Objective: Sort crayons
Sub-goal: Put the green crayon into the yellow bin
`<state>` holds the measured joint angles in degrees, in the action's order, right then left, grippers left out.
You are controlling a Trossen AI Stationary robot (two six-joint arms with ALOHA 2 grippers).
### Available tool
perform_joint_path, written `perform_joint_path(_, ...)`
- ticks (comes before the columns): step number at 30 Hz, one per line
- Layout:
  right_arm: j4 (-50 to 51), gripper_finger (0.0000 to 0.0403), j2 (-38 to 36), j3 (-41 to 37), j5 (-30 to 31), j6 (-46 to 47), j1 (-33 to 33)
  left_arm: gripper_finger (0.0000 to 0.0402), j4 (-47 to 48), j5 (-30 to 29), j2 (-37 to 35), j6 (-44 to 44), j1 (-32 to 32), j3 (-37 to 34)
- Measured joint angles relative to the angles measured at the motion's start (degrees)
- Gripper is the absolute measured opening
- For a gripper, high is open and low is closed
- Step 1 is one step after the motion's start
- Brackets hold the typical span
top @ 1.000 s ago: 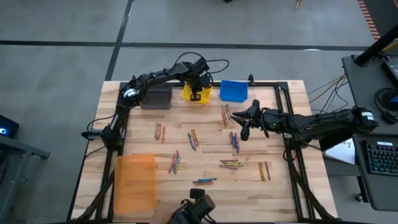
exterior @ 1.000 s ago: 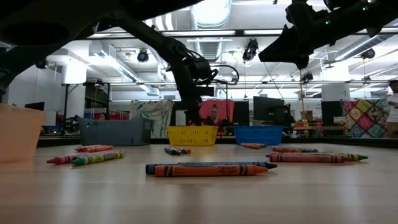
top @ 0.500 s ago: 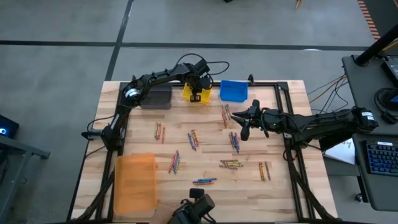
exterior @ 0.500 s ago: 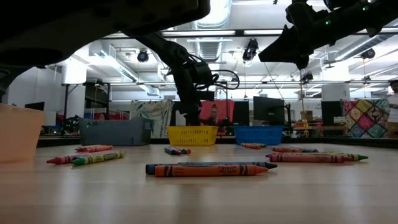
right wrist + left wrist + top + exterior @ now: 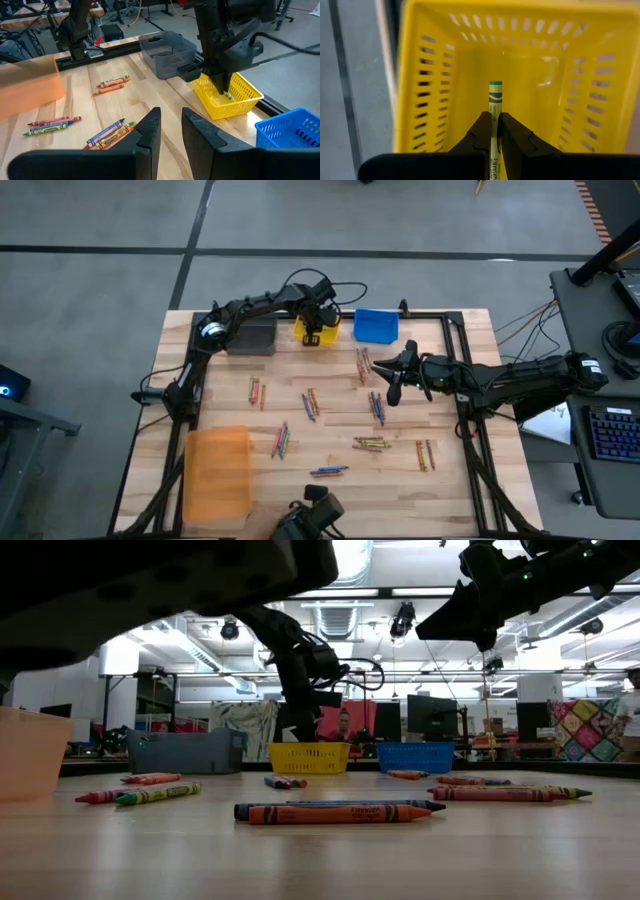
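A grey concrete floor (image 5: pixel 90 290), crossed by dark seams, fills the upper and left parts of the high view. At its right edge stands a dark desk (image 5: pixel 600 420) with a keyboard (image 5: pixel 610 435). In the low view, a white ceiling with bright strip lights (image 5: pixel 320 592) and ducts spans the top, with monitors (image 5: pixel 432 716) and a patterned quilt (image 5: pixel 585 730) at centre right.

Bright, even overhead light; low view backlit by ceiling lamps, its arms silhouetted.

Workshop: exposed ducts (image 5: pixel 340 565), monitors (image 5: pixel 432 716)
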<state>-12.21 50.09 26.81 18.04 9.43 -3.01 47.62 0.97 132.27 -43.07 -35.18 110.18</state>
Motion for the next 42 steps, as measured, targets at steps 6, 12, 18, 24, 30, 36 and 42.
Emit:
perform_joint_path(6, 0.00, 0.0068, 0.00, -0.04, 0.02, -0.02, 0.01, 0.0000, -0.70, 0.02, 0.00, 0.00, -0.11, -1.55)
perform_joint_path(12, -0.02, 0.0068, 0.00, -0.04, 0.02, 0.00, 0.01, 0.0000, -2.15, 0.04, -0.02, 0.00, -0.20, -1.69)
perform_joint_path(18, -0.02, 0.0068, 0.00, -0.04, 0.02, -0.01, 0.00, 0.0000, -3.21, 0.09, -0.04, 0.14, -0.20, -1.81)
perform_joint_path(24, -0.02, 0.0068, 0.00, -0.04, 0.02, 0.00, 0.00, 0.0000, -4.61, 0.13, -0.09, 0.88, -0.20, -1.89)
perform_joint_path(30, -0.02, 0.0068, 0.00, -0.04, 0.02, -0.02, 0.01, 0.0000, -4.50, 0.15, -0.09, 0.92, -0.20, -2.00)
perform_joint_path(36, -0.02, 0.0068, 0.00, -0.04, 0.02, -0.01, 0.01, 0.0016, -4.59, 0.13, -0.09, 1.79, -0.26, -2.10)
perform_joint_path(42, -0.02, 0.0068, 0.00, -0.04, 0.02, 0.00, 0.00, 0.0048, -4.63, 0.13, -0.09, 1.82, -0.35, -2.10)
